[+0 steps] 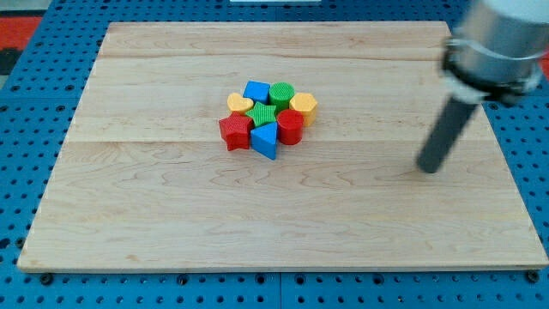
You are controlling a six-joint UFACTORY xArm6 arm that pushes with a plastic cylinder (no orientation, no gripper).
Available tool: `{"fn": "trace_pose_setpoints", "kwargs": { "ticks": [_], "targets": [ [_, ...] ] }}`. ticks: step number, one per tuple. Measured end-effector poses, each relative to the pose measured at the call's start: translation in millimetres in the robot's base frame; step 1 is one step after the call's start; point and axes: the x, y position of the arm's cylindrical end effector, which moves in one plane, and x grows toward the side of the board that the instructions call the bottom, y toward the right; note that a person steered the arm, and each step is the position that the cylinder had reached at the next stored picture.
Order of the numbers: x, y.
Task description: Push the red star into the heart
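The red star (234,131) lies at the left of a tight cluster of blocks in the middle of the wooden board. The yellow heart (239,104) sits just above it, touching or nearly touching it. My tip (426,168) is far to the view's right of the cluster, well apart from every block, and a little lower than the cluster.
The cluster also holds a blue block (256,91), a green cylinder (281,93), a yellow hexagon (303,106), a green star (262,114), a red cylinder (290,127) and a blue triangle (266,139). The wooden board (154,206) lies on a blue pegboard.
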Motion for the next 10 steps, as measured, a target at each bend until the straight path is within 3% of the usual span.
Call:
{"fn": "trace_pose_setpoints", "kwargs": {
  "ticks": [1, 3, 5, 9, 10],
  "targets": [
    [9.4, -99.8],
    [9.4, -215.5],
    [2.8, -218.4],
    [-53.4, -204.6],
    [-83.3, -247.8]
  ]
}}
